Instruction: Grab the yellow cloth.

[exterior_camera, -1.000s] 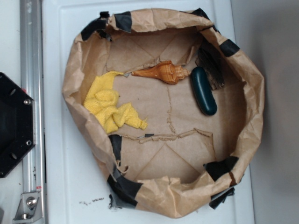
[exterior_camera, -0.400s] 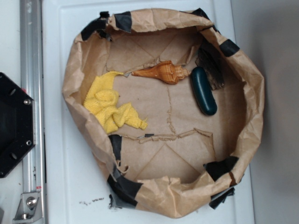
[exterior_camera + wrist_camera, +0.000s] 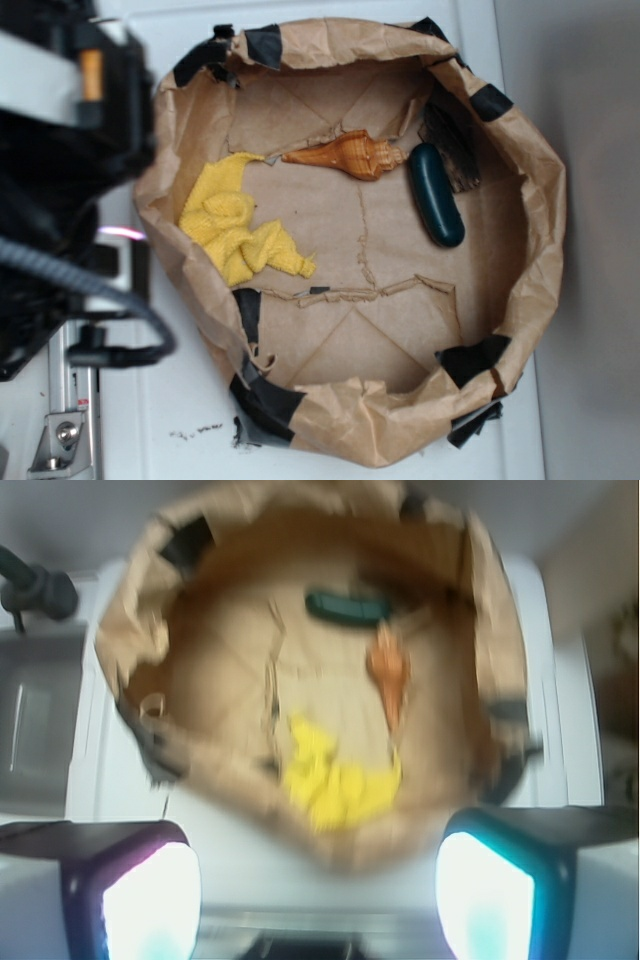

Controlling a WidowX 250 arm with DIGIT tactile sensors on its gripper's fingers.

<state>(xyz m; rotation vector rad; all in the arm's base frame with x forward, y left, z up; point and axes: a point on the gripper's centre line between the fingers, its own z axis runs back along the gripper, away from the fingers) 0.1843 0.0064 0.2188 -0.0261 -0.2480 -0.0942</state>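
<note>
Now the robot arm (image 3: 70,170) fills the left edge of the exterior view, where only its black base showed a moment ago; I judge the approach has just begun, with no contact yet. One brown paper basin (image 3: 540,200) holds four things: one dark green oblong object (image 3: 436,195), one dark bristly object behind it, one yellow cloth (image 3: 238,225) bunched on the floor by the left wall, and one orange shell (image 3: 345,155) just beside it. The gripper (image 3: 318,895) stands wide open, empty, well above the cloth.
</note>
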